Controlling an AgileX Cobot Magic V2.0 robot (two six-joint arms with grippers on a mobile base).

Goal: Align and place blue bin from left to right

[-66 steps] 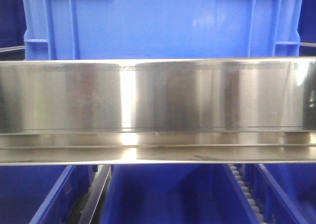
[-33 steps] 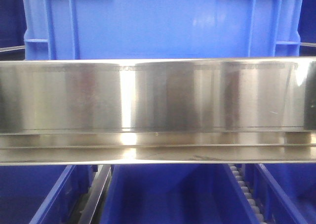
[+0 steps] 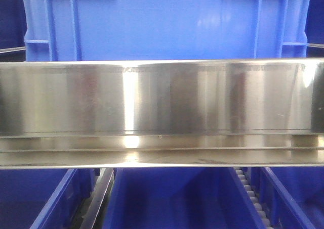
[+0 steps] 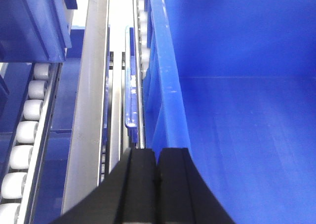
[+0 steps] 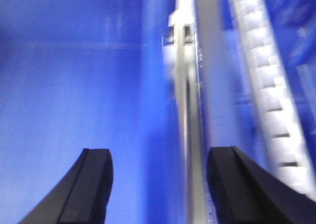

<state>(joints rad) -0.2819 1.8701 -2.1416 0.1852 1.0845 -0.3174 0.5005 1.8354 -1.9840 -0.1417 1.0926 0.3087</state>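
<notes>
Nearest, at 6 o'clock of the left wrist view: left gripper [image 4: 157, 184], jaws pressed flat together, no gap showing. Just past them, toward 12 o'clock, the rim of the bin [image 4: 168, 90], with its bare floor filling 3 o'clock. Cannot tell whether anything is pinched beneath the jaws. At 9 o'clock, a rail [image 4: 91, 85] and, beyond it, rollers [image 4: 24, 130].

Right wrist view, at 6 o'clock: right gripper [image 5: 165, 189], jaws spread wide, holding nothing, one finger over blue floor, the other over the rail side. Rollers at 2 o'clock.

Front view: rail across the middle, lower bins [image 3: 172, 198] at 6 o'clock, bin standing square behind the rail at 12 o'clock, nearly frame-wide.

Judged as late in the placing: bin seemingly set down, its front parallel to the rail. Probably left to do: a last nudge for alignment, then withdrawal of both arms. No way to confirm the final position from here.

Hidden or poor: bin's base behind the rail, its top cropped, neither arm in the front view. Right wrist view smeared, so any contact between right jaws and wall unreadable.
</notes>
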